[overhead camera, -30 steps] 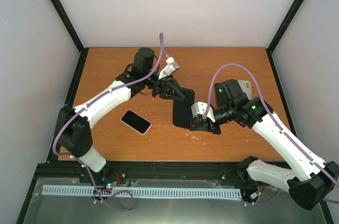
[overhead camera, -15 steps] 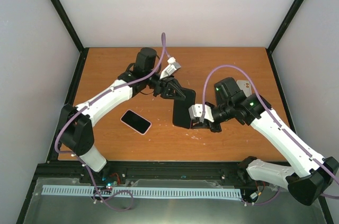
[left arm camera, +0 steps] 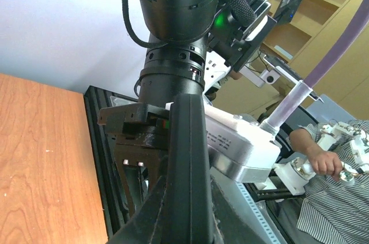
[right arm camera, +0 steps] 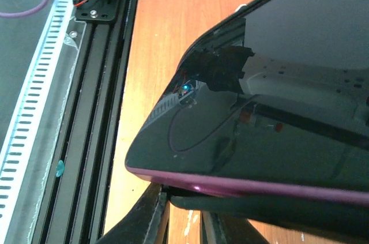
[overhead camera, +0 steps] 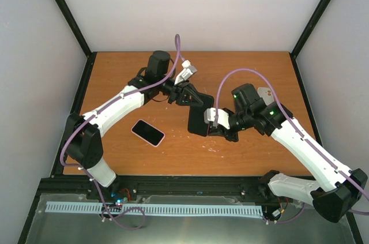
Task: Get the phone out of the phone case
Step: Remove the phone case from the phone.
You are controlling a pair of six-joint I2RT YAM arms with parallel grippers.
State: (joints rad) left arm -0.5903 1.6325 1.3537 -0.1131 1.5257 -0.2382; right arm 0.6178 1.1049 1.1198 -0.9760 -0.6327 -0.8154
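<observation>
Two arms work over one table, and both meet at one black case near the table's middle. The case is held off the wood.

The left gripper comes in from 11 o'clock. Its fingers are pressed together on the case's far end and pinch it. In the left wrist view the case shows edge-on as one dark, upright strip with the right arm's wrist behind it.

The right gripper sits at about 4 o'clock of the case, against its near right edge. In the right wrist view its two fingers stand close together at the bottom, just under the edge. Whether they clamp the case or only touch it cannot be told.

There are two phones. The first phone is in the case, with its glossy black screen facing the right wrist camera. One thin pink rim runs along its lower side, and a dark band of the case lies just beneath that.

The second phone lies flat on the table at 8 o'clock from the case, well apart from it. Its screen is dark with a pink border, and neither gripper touches it.

One white object lies at 2 o'clock from the case, mostly hidden behind the right arm. What it is cannot be made out.
</observation>
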